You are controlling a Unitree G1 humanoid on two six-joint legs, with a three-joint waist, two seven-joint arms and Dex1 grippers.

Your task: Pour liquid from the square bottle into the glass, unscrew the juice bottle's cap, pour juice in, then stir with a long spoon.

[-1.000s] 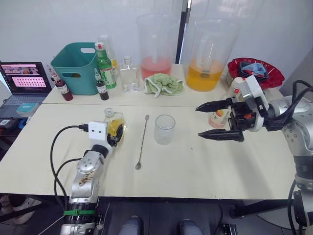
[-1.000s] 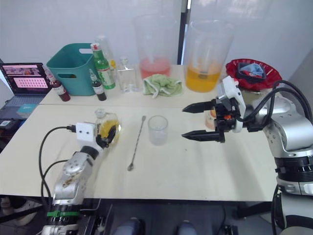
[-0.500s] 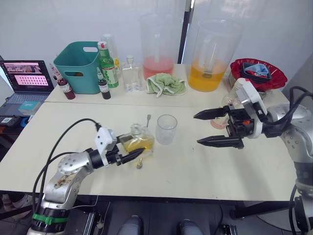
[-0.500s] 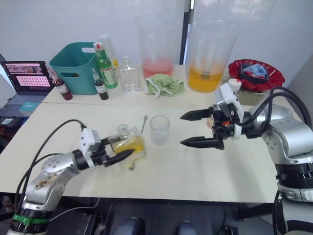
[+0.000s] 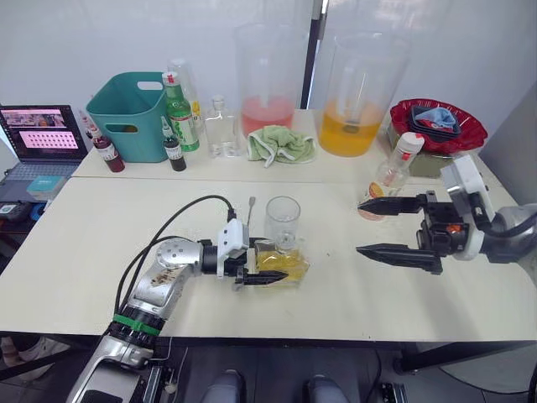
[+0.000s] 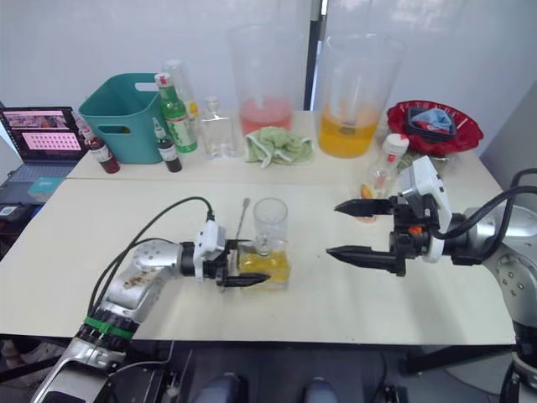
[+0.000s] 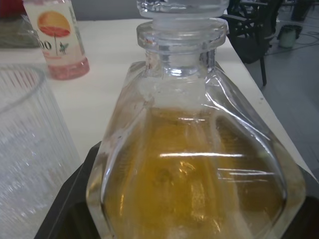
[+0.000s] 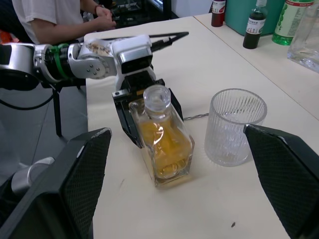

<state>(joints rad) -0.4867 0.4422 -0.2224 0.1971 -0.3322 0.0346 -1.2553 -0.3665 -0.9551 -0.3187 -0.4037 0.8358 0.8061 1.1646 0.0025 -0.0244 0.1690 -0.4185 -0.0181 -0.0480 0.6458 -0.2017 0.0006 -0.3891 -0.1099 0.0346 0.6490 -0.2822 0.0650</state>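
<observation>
The square bottle point(image 5: 289, 260) holds amber liquid, has a glass stopper in its neck, and stands on the table just in front of the ribbed glass point(image 5: 283, 220). My left gripper point(image 5: 267, 267) is shut on the bottle, one black finger on each side. The long spoon point(image 5: 250, 206) lies left of the glass, mostly hidden behind my left arm. The juice bottle point(image 5: 391, 175), white-capped with an orange label, stands at the right. My right gripper point(image 5: 362, 227) hovers open just in front of it, with nothing between its fingers, well right of the glass.
Along the back table are a teal basket point(image 5: 130, 113), a green bottle point(image 5: 179, 109), a clear flask point(image 5: 220, 126), a green cloth point(image 5: 281, 143), pink point(image 5: 268, 84) and orange point(image 5: 357, 96) pitchers and a red bowl point(image 5: 438, 124). A laptop point(image 5: 46, 134) sits far left. A person point(image 8: 55, 15) sits by the table's near left corner.
My left arm swung the square bottle rightward across the spoon and brought it down in front of the glass. My right gripper drew back to the right, uncovering the juice bottle.
</observation>
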